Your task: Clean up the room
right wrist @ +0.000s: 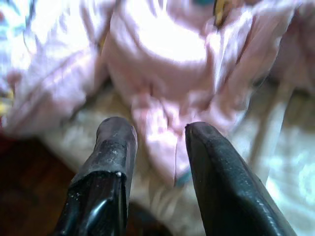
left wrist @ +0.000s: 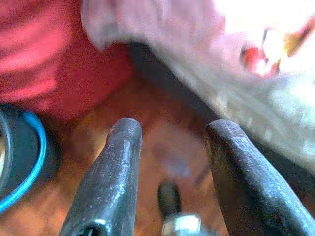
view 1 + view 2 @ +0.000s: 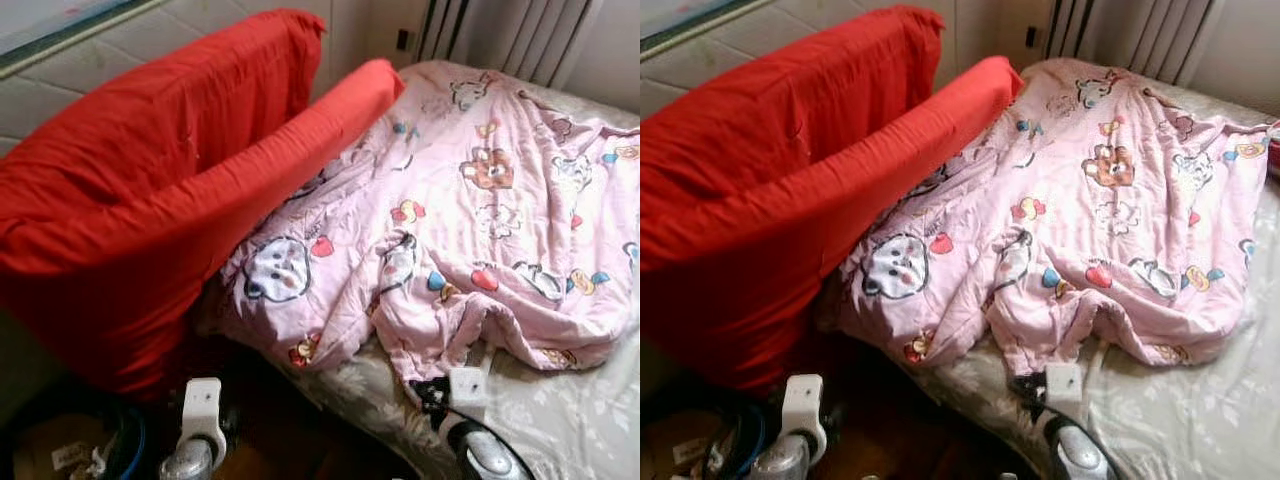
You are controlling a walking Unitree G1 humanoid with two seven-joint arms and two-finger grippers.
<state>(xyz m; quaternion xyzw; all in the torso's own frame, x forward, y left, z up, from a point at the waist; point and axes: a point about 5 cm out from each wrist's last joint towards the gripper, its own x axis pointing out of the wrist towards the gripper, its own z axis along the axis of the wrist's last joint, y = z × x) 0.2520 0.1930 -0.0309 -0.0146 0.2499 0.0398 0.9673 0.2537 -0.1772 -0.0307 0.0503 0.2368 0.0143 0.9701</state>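
Observation:
A crumpled pink quilt (image 3: 470, 210) with cartoon prints lies across the bed, over a grey patterned sheet (image 3: 570, 420). Two big red pillows (image 3: 150, 180) lean against the padded headboard on the left, the lower one resting on the quilt's edge. My left arm (image 3: 200, 425) hangs low beside the bed. Its gripper (image 2: 173, 132) is open over the wooden floor, between the red pillow and the bed's side, holding nothing. My right arm (image 3: 470, 420) is at the bed's near edge. Its gripper (image 1: 157, 130) is open and points at the quilt's near hem (image 1: 162, 147), with nothing held.
A dark round container with a blue rim (image 2: 24, 157) stands on the floor at lower left, near the red pillows. A radiator (image 3: 500, 35) runs along the far wall behind the bed. The mattress side (image 2: 256, 113) is close to my left gripper.

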